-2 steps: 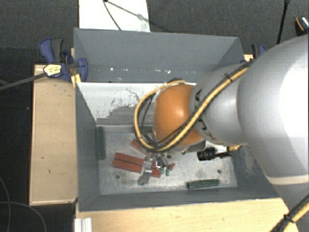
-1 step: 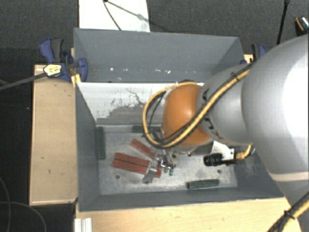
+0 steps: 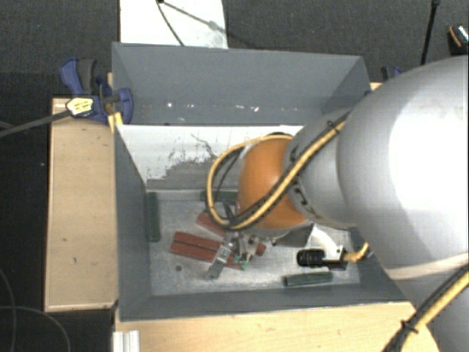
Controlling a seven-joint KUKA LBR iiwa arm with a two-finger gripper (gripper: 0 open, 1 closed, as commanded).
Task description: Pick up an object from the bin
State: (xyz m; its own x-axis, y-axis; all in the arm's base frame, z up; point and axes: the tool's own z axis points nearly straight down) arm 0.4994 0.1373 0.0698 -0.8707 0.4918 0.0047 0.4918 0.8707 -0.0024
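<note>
Several small things lie loose on the floor of the grey bin (image 3: 220, 305). Nearest, at the lower right of the frame, is a dark green bar (image 3: 308, 279), and just behind it a black cylinder-like piece (image 3: 311, 257) beside a white piece (image 3: 324, 239).

Left of these, at lower centre, the hand (image 3: 226, 259) hangs low over the right end of a reddish-brown flat bar (image 3: 192, 246). Whether the hand is released or clenched cannot be told.

That bar looks stiff, light and sturdy, but it lies flat and sits low, so there is little height to grip. The best hold is probably across its narrow width near the middle, as its smooth faces may slip.

A second reddish piece (image 3: 209, 221) lies just behind it. Farther back, another dark green bar (image 3: 152, 215) rests along the left wall.
</note>
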